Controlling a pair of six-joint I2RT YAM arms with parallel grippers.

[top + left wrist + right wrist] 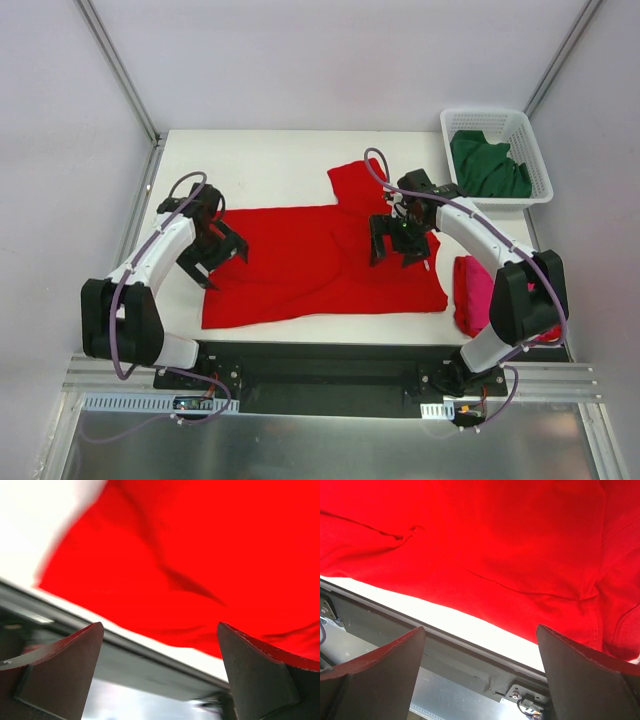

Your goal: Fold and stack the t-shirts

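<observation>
Left gripper [160,626] is hanging with its fingers spread wide and gripping nothing, at the left edge of the red shirt [310,265]. Right gripper [398,256] is doing likewise over its right half, equally wide and empty. I am seeing the red shirt lying spread across mid-table [260,160], 1 sleeve pointing far. A pink shirt [472,293] is lying folded just right of it, and a green shirt [488,167] is sitting in the basket [533,150] at the far right corner.

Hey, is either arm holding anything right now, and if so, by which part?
Nothing is held. The left gripper and right gripper hang open over the red t-shirt, fingers apart with no cloth between them.
</observation>
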